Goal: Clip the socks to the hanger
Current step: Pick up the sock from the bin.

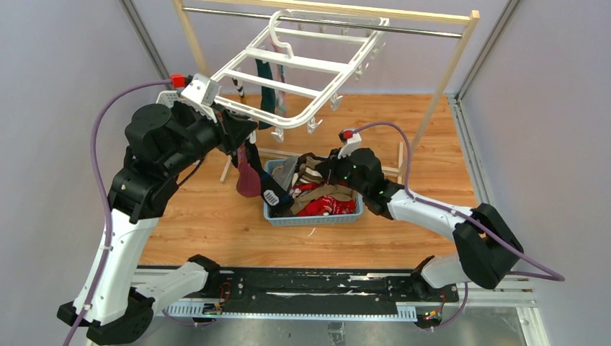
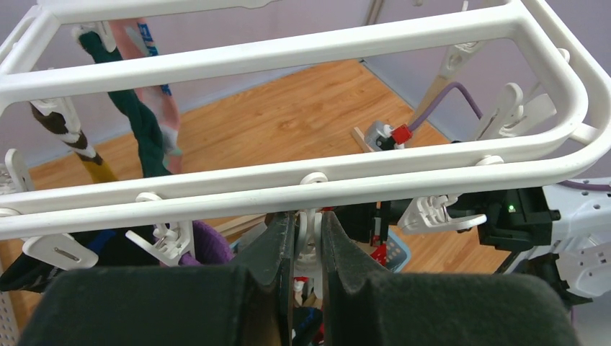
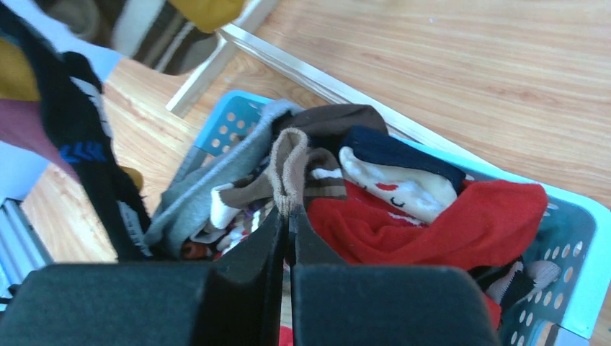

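- Picking the next sock from the pile is, as we are reading it, the step in hand. Several socks are already hanging from the hanger (image 2: 288, 189), among them a green sock (image 2: 148, 137) and a pink sock (image 2: 170, 108).
- We are seeing the right pincer (image 3: 290, 225) clenched on the ribbed cuff of a brown sock (image 3: 292, 158), which is lying on top of the heap in the blue basket (image 3: 580, 216). A red sock (image 3: 447, 223) and a grey sock (image 3: 209, 184) are lying just beside it.
- The basket is sitting on the wooden table (image 1: 216, 231), near the hanger's front edge and lower than it.
- We are seeing the left pincer (image 2: 308, 241) closed on a white clip (image 2: 308, 223) dangling under the hanger's front bar. Whether the squeeze is opening the clip's mouth we are not able to tell, as the mouth is hidden.
- The next move, we are judging, is calling for the right arm to lift the brown sock clear of the heap without dragging its neighbours along, and to carry the cuff up to that clip.
- The cuff is needing to arrive with enough fabric showing past the fingertips for the clip to bite — and the left pincer is needing to let go only once the cuff is in.
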You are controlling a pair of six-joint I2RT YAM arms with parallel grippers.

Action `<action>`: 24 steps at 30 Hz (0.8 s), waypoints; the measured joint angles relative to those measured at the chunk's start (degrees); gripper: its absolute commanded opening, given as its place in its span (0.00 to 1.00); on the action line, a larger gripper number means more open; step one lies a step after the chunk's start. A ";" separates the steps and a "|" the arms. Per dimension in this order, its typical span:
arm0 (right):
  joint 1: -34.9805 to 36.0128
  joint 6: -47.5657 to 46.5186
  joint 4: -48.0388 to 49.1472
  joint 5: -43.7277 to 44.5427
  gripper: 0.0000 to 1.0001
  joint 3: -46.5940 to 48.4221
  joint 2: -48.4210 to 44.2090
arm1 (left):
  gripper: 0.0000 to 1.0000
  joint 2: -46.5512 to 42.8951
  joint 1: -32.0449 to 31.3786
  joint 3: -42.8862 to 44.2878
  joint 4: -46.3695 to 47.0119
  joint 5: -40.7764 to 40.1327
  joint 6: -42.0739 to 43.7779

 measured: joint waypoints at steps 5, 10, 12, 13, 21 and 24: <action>0.00 -0.74 1.66 -1.03 0.00 -1.31 -6.08 | 0.00 -0.33 0.00 -0.52 0.57 0.00 -0.50; 0.09 -2.29 2.97 -1.60 0.00 -1.31 -15.17 | 0.00 -0.70 0.02 -1.36 1.36 -0.02 -1.29; 0.68 -3.32 2.99 -1.51 0.00 -1.31 -18.58 | 0.00 -1.14 0.02 -2.23 2.03 -0.02 -2.14; 1.29 -4.07 2.89 -1.14 0.00 -1.31 -20.37 | 0.00 -1.40 0.02 -2.86 2.47 -0.02 -2.58; 12.20 -10.71 -1.14 -0.74 0.00 1.46 -26.29 | 0.00 -2.32 0.28 -6.73 5.55 0.98 -7.15; 15.41 -12.33 -2.23 -2.03 0.00 2.91 -26.45 | 0.00 -2.47 0.28 -7.98 6.93 1.62 -8.90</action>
